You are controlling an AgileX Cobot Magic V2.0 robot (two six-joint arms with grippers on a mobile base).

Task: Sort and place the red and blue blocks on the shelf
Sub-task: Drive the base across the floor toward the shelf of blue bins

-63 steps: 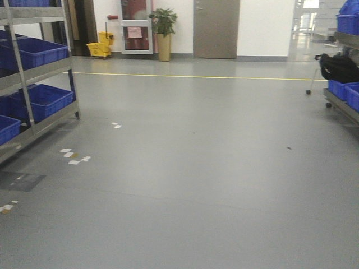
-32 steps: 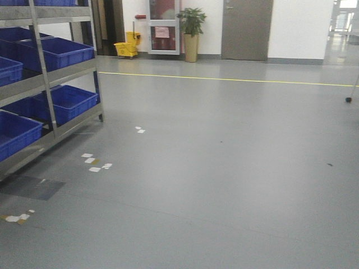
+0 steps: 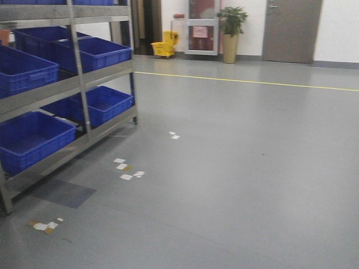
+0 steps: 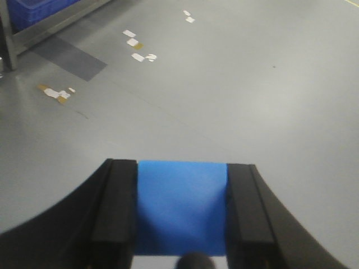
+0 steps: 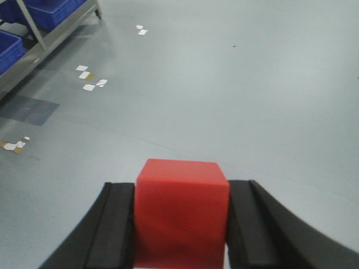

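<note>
The left gripper (image 4: 182, 174) squeezes the blue block (image 4: 182, 210) between its fingers. The right gripper (image 5: 182, 191) squeezes the red block (image 5: 182, 218).

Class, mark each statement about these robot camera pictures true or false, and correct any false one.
1. The left gripper holds a small matte blue cube between its jaws. True.
2. The right gripper is empty. False: its jaws are shut on a small matte red cube.
3. In the front view, a steel-framed rack on the left carries large blue plastic bins. True.
4. A green potted plant stands on the rack's top level. False: it stands on the grey floor by the far wall.
5. A thin yellow line crosses the floor. True.
</note>
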